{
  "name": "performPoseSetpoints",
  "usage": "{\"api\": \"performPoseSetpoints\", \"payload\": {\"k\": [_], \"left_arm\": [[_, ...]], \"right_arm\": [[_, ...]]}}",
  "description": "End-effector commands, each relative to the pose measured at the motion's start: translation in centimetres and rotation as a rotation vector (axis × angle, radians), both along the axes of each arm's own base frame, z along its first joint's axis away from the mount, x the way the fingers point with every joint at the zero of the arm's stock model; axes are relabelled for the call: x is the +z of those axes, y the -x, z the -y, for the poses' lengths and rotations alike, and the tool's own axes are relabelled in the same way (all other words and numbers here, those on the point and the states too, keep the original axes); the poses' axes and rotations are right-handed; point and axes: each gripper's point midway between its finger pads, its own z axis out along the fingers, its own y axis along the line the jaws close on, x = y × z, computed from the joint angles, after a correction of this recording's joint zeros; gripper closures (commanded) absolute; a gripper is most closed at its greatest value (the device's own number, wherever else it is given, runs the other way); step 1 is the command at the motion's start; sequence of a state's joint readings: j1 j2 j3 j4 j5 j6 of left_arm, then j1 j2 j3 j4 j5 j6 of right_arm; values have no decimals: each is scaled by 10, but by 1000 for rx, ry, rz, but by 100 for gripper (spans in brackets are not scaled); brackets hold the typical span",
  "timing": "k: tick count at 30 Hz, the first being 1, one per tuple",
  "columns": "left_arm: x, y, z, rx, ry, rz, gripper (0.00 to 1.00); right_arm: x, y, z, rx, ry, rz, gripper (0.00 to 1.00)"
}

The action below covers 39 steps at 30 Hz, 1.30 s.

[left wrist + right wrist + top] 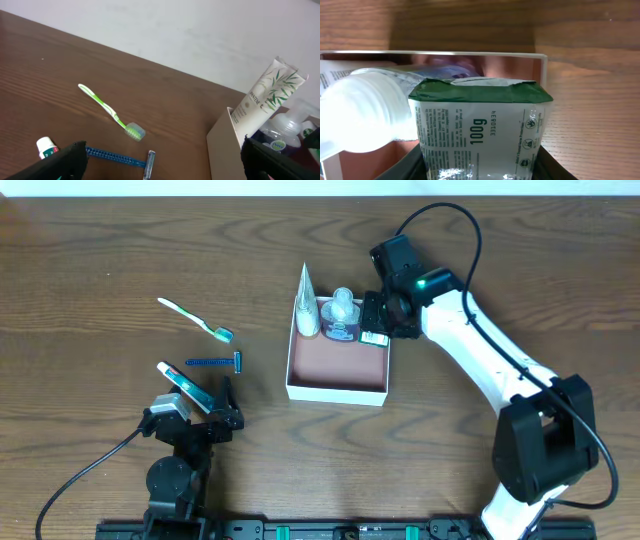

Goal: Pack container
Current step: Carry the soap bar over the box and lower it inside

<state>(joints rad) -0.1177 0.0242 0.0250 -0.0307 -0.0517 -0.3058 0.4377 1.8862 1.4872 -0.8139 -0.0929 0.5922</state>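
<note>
White-walled container [336,391]: square and shallow with a pinkish-brown floor, it sat on the table a little toward 3 o'clock of centre. Most of its floor was bare.
Shampoo tube [307,305]: white with green leaves, it stood in the container's 11 o'clock corner, leaning on the wall with its crimped end up.
Bottle [343,315]: a dark bottle with a clear ribbed cap was at the container's 12 o'clock wall, just beside the tube.
Carton [375,338]: small, green and white, marked 100g [480,130]. It was at the container's 2 o'clock corner, against the bottle's cap [365,115].
Right gripper [378,325]: it reached in from 3 o'clock with its claw holding the carton, its fingers well apart, a dark finger [405,167] on either side.
Razor [215,363]: blue-handled, it lay flat on the wood at 9 o'clock of the container, well apart from it.
Toothbrush [195,318]: green and white, it lay at 10 o'clock of the container, beyond the razor.
Toothpaste tube [183,383]: white-capped, it lay slanted near 8 o'clock, just beside the razor.
Left gripper [203,402]: low at 8 o'clock of the container, its claw was spread wide and gripped nothing. One finger [67,160] was next to the toothpaste cap [46,148]; whether they touched could not be told.
Table [100,260]: dark brown wood grain.
</note>
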Motion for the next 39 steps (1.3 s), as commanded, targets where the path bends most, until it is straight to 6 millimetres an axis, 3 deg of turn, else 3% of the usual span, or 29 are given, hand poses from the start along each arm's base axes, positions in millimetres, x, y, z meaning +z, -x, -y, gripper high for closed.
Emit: {"api": "performPoseSetpoints", "payload": {"k": [1,11,15,22,29,35,39], "left_arm": [[-19,1,-3,15,-25,-57,2],[-19,1,-3,15,-25,-57,2],[-19,1,-3,15,-25,-57,2],[-19,1,-3,15,-25,-57,2],[-19,1,-3,15,-25,-57,2],[-19,1,-3,15,-25,-57,2],[-19,1,-3,15,-25,-57,2]], "right_arm": [[-9,5,-12,17,6,-16,87],[-16,1,-14,7,11,-17,85],[-16,1,-14,8,10,-15,80],[-16,1,-14,8,10,-15,55],[-16,1,-14,8,10,-15,43],[-16,1,-14,8,10,-16,20],[-16,1,-14,8,9,-15,18]]}}
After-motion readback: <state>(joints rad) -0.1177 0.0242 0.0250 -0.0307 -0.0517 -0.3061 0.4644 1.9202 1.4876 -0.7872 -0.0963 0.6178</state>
